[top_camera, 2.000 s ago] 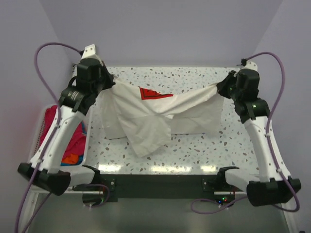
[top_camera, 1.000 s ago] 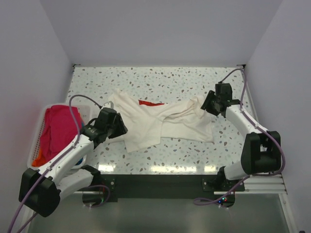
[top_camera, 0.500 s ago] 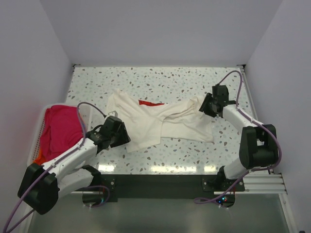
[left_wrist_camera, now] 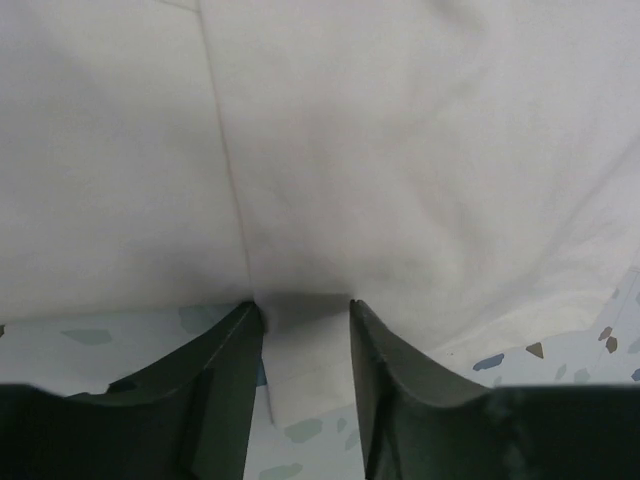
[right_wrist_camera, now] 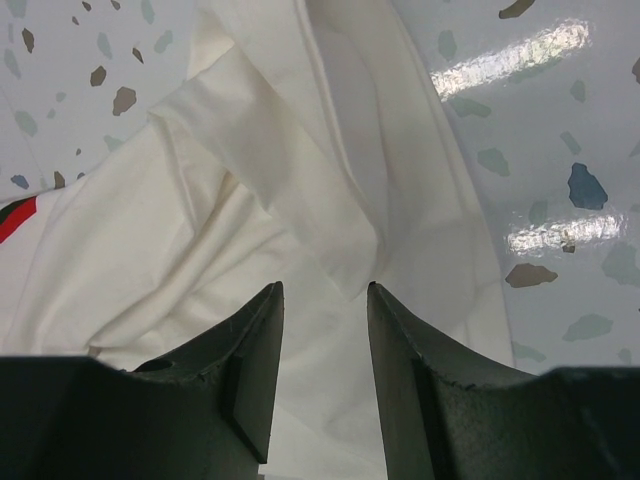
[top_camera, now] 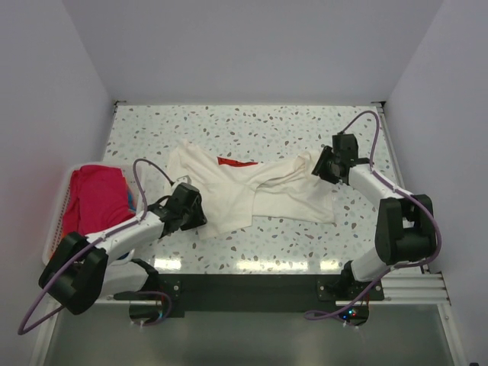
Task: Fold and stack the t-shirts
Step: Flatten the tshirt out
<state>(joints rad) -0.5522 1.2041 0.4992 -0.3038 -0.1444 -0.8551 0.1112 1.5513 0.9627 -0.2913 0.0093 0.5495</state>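
Left gripper (left_wrist_camera: pixel 301 306) sits low, jaws narrowly parted astride the near hem of the white t-shirt (left_wrist_camera: pixel 330 150). The cloth lies flat in the gap, seemingly set down for spreading. Right gripper (right_wrist_camera: pixel 324 292), jaws equally narrow, straddles a sleeve fold. Beyond both pairs of jaws the shirt sprawls rumpled and unfolded across the speckled table (top_camera: pixel 305 122). Outside the left jaws, a basket (top_camera: pixel 55 229) holds red garments (top_camera: pixel 95 202).

Robotics lab test cell: bare pale walls (top_camera: pixel 244 46) boxing in speckled surface (top_camera: pixel 267 122) on three sides; left arm (top_camera: pixel 122 232) and right arm (top_camera: pixel 374 183) bolted to black rail (top_camera: pixel 244 291) at near edge; exposed purple cables (top_camera: pixel 371 113); white basket (top_camera: pixel 55 221) of red garments (top_camera: pixel 95 198) alongside
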